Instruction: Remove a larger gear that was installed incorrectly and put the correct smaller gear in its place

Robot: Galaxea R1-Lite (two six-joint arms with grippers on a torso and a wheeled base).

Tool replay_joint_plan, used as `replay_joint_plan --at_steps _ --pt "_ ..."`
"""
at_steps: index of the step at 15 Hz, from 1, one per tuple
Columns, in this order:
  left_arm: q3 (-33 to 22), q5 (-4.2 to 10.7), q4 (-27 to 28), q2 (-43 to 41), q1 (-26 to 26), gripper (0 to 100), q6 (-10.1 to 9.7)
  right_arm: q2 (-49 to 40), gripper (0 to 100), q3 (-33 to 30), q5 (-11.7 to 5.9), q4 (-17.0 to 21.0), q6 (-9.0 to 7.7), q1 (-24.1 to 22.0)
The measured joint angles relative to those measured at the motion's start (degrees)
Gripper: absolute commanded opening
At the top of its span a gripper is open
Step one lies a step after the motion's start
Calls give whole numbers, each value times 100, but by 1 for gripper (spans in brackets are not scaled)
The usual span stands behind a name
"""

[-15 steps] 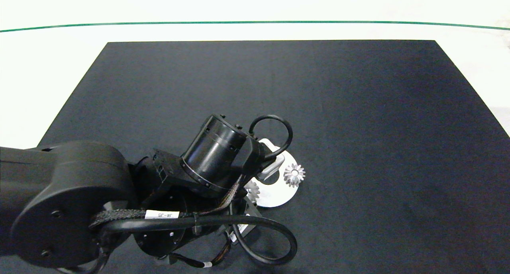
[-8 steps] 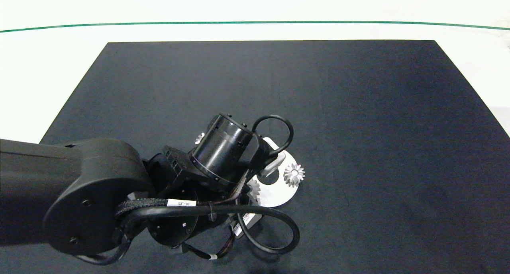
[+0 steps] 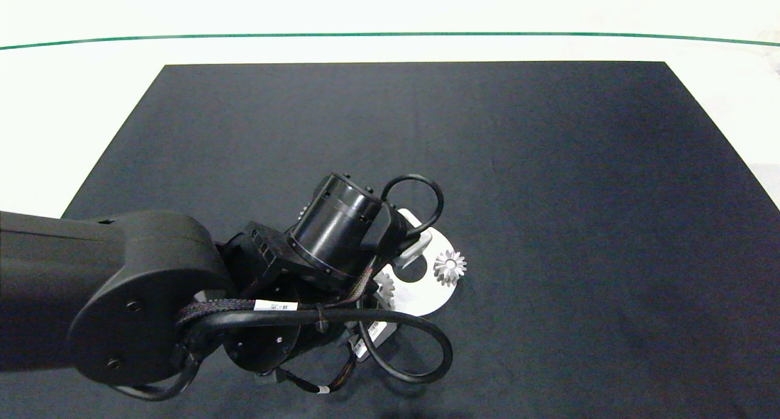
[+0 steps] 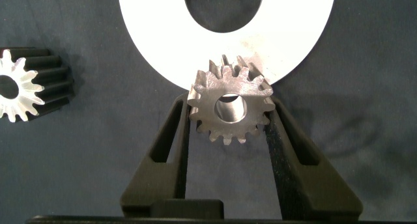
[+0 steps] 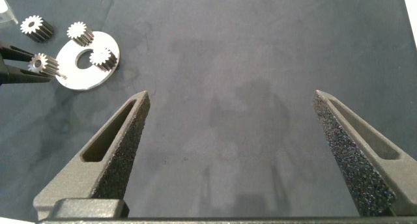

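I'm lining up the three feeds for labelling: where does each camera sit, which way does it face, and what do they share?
Head view: above the table, looking down on the black mat; the left arm enters from the left, covering part of the white disc.
Left wrist view: on the left arm, facing down; the left gripper grips the smaller gear at the disc's edge.
Right wrist view: on the right arm, facing across the mat; the right gripper is open.
Shared: the disc appears in all three views.
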Motion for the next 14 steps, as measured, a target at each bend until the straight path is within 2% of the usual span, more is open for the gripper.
replay_joint_plan --at_steps 14 --pt "-116 6 9 140 -33 13 -27 -4 100 15 0 5 0 6"
